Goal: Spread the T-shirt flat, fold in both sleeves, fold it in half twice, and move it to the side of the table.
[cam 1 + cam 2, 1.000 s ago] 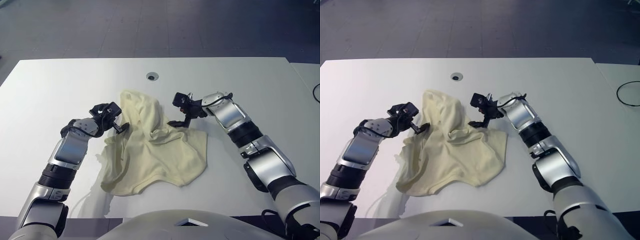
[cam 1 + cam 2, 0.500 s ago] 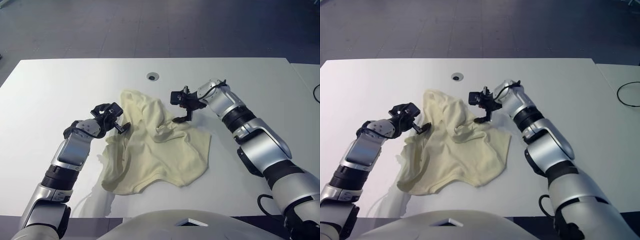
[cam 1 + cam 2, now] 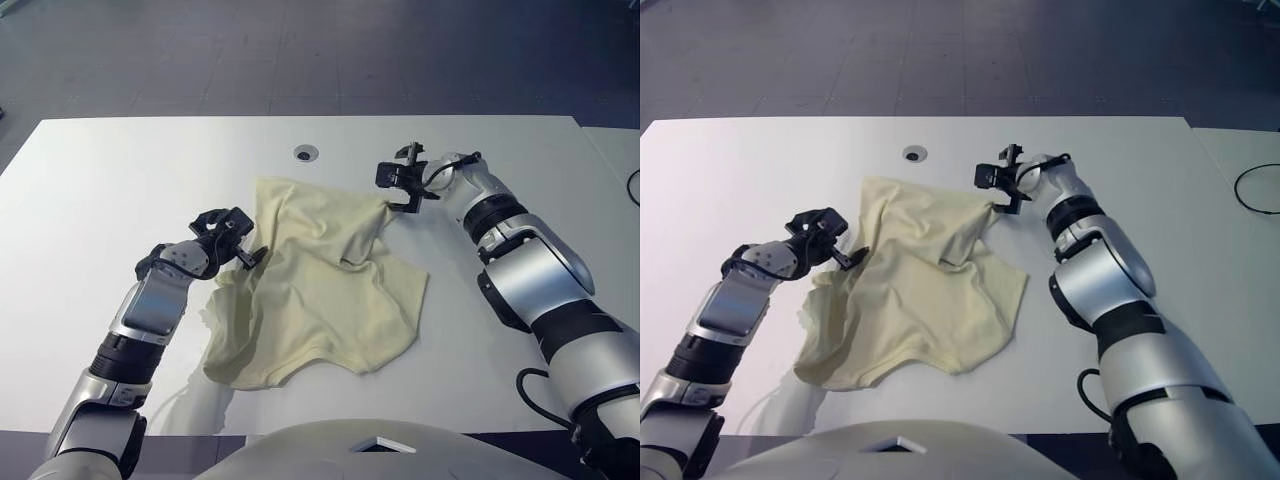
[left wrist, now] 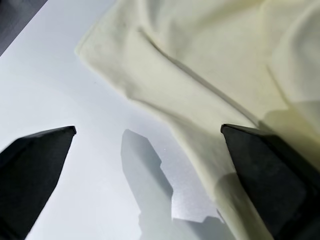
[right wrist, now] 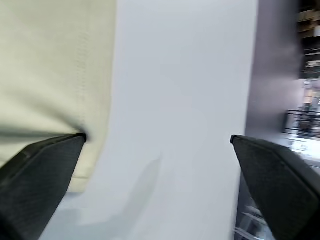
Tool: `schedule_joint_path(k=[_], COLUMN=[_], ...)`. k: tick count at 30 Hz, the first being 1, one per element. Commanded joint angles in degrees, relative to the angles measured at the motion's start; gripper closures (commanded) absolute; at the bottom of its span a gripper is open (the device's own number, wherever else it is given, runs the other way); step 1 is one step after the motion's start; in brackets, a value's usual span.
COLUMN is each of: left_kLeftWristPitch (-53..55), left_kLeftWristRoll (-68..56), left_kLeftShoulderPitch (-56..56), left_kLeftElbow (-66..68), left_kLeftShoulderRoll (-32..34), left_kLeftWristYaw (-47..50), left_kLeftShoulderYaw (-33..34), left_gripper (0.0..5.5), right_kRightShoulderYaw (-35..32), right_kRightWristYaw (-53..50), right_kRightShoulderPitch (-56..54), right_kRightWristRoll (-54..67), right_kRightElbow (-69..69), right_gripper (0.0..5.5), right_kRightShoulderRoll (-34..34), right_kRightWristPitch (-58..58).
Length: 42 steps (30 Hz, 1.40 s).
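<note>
A pale yellow T-shirt lies crumpled in the middle of the white table. My left gripper sits at the shirt's left edge, open, with one finger over the cloth and the other over bare table. My right gripper is at the shirt's far right corner, which is stretched out toward it. Its fingers stand wide apart, one touching the hemmed edge of the cloth. The near part of the shirt lies mostly spread, with folds at its left side, and no sleeve can be made out.
A round cable hole sits in the table behind the shirt. A second table with a black cable loop adjoins on the right. Bare table surface lies to the left, right and far side of the shirt.
My right gripper has swung right and away from me, and the shirt's far corner has stretched out with it. My left gripper has shifted slightly to the right.
</note>
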Motion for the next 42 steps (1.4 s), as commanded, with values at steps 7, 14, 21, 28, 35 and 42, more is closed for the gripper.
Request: schedule_joint_path(k=[7,14,21,28,35,42], left_kLeftWristPitch=[3.6,2.1,7.5,-7.9,-26.4,-35.6], left_kLeftWristRoll=[0.7,-2.7,-12.5,-3.1,1.1,5.0], left_kLeftShoulderPitch=[3.1,-7.3,-18.9,-28.6,-42.6,-48.2], left_kLeftElbow=[0.4,6.1,7.9,29.1,60.1,77.0], left_kLeftShoulderRoll=[-0.2,-4.9,-5.4,-2.8,-7.5,-9.2], left_kLeftWristYaw=[-1.8,-0.7,-6.2,-4.7,-0.8,2.2], left_kLeftShoulderYaw=[-3.2,1.1,9.4,4.2,3.4,2.7], left_gripper=[0.10,0.10,0.10,0.10,0.10,0.10], right_kRightShoulderYaw=[-3.1,-16.1,-23.9,-28.6,-29.0,-27.1], right_kRightWristYaw=[-23.3,-14.3,3.9,18.3,28.0,30.8], right_kRightShoulderPitch=[1.0,4.2,22.9,41.4,48.0,48.7], right_kRightWristRoll=[-4.2,7.7,19.0,29.7,34.3,35.3], right_kRightElbow=[1.5,-4.9,-40.8,-80.8,-96.1,-100.2], right_gripper=[0.12,0.12,0.12,0.12,0.12,0.12], right_kRightShoulderRoll=[-2.4,-5.2,-11.1,-18.4,-27.2,-30.5], right_kRightWristPitch=[-4.6,-8.5,3.6,28.6,41.1,46.0])
